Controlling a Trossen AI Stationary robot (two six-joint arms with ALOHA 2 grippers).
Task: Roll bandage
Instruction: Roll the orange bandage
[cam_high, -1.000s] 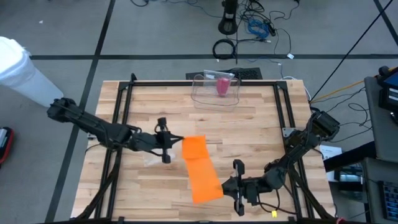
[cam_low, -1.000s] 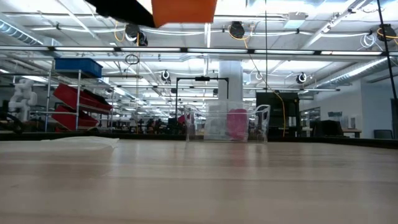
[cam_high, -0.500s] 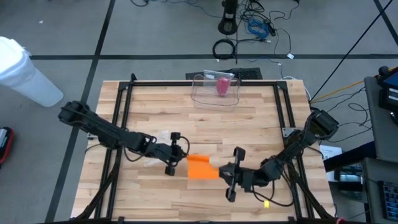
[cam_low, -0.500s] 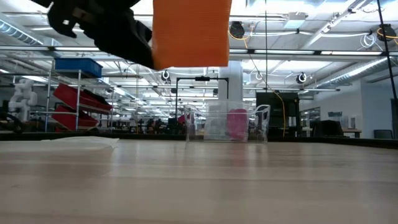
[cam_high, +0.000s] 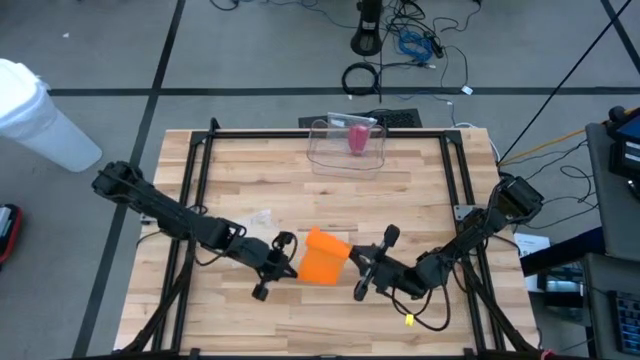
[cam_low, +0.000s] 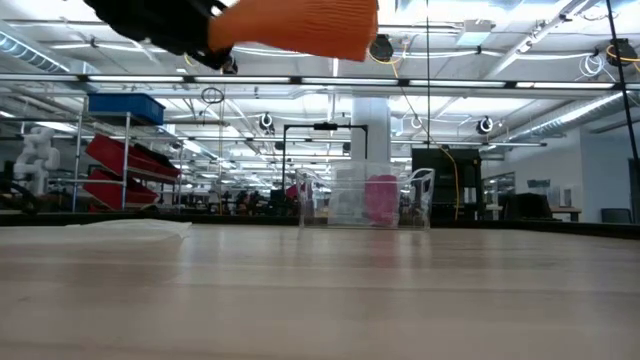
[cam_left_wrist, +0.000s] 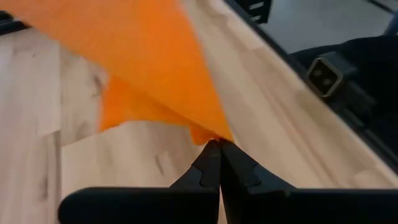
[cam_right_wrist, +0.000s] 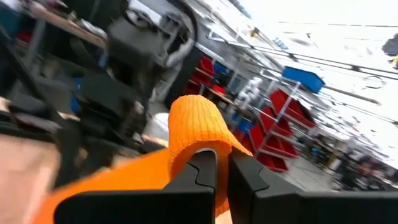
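The orange bandage (cam_high: 322, 258) is held in the air over the table's near middle, doubled over into a short band. It shows at the top of the low view (cam_low: 300, 25), clear of the table. My left gripper (cam_high: 285, 257) is shut on its left end. My right gripper (cam_high: 360, 268) is shut on its right end. The two grippers face each other, close together. My left gripper pinches a corner of the bandage's edge (cam_left_wrist: 208, 134) between its two shut fingertips, coming slanted down from the table's left. The cloth spreads away from the fingers, slack and clear of the table. My right gripper pinches the bandage at a rounded fold (cam_right_wrist: 193, 118) between its two fingers (cam_right_wrist: 202, 171), coming level from the table's right. The fold bulges past the fingertips, so more than one layer is held. The bandage is lifted clear.
A clear plastic box (cam_high: 348, 145) with a pink thing inside stands at the far edge, also in the low view (cam_low: 365, 200). A clear wrapper (cam_high: 255, 218) lies on the table behind the left arm. Black frame rails (cam_high: 195, 200) run along the table's sides.
My right gripper has gone toward the far edge, and my left gripper toward the near edge, so they have come together. The bandage, a long strip a second ago, has folded over into a short doubled band, still clear of the table.
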